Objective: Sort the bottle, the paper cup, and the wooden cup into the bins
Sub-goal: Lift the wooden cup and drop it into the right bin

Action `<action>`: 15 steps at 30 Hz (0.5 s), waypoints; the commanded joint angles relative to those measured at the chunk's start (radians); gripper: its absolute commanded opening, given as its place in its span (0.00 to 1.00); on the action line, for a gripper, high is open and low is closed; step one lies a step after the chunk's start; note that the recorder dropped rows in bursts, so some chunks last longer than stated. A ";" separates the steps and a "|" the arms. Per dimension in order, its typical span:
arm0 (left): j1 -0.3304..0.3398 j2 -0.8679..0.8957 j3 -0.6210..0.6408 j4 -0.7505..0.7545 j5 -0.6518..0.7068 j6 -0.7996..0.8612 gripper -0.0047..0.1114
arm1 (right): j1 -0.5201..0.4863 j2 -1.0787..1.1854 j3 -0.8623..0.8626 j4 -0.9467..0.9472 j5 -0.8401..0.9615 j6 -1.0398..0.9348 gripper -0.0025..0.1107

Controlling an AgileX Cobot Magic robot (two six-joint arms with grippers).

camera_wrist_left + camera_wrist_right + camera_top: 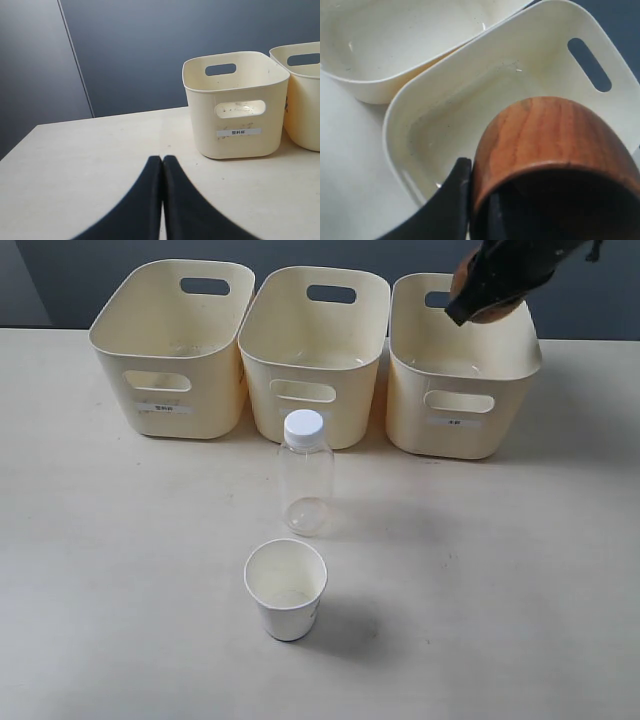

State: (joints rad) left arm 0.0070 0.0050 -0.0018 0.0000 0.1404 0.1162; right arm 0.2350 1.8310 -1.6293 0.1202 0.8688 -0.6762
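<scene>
1. The right hand (pixel 475 200) is closed on the wooden cup (pixel 550 145), one finger outside the wall and one inside the rim, holding it above the right bin (pixel 465 365).
2. The left hand (pixel 162 200) rests with its fingers pressed together, holding nothing, in the air well back from the left bin (pixel 235 107).
3. The wooden cup looks stiff, smooth and probably fairly light; a rim pinch suits it, though the polished surface may slip.
4. The bottle (pixel 306 475) stands on the counter (pixel 120 570) before the middle bin (pixel 315 350); likely light and squashy, best gripped around the body.
5. The paper cup (pixel 286 588) stands just in front of the bottle; thin and easily crushed, so pinch the rim gently.
</scene>
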 commanded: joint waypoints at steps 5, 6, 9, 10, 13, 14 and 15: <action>0.000 -0.005 0.002 0.000 -0.005 -0.001 0.04 | -0.036 0.349 -0.496 0.038 0.352 -0.034 0.02; 0.000 -0.005 0.002 0.000 -0.005 -0.001 0.04 | -0.037 0.391 -0.551 0.049 0.352 -0.034 0.02; 0.000 -0.005 0.002 0.000 -0.005 -0.001 0.04 | -0.037 0.486 -0.666 0.049 0.352 -0.030 0.02; 0.000 -0.005 0.002 0.000 -0.005 -0.001 0.04 | -0.037 0.513 -0.686 0.049 0.352 -0.025 0.02; 0.000 -0.005 0.002 0.000 -0.005 -0.001 0.04 | -0.037 0.569 -0.723 0.047 0.352 -0.024 0.02; 0.000 -0.005 0.002 0.000 -0.005 -0.001 0.04 | -0.037 0.585 -0.728 0.039 0.352 -0.024 0.02; 0.000 -0.005 0.002 0.000 -0.005 -0.001 0.04 | -0.037 0.598 -0.730 0.036 0.352 -0.024 0.02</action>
State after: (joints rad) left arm 0.0070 0.0050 -0.0018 0.0000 0.1404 0.1162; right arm 0.2037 2.4007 -2.3383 0.1660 1.2136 -0.7012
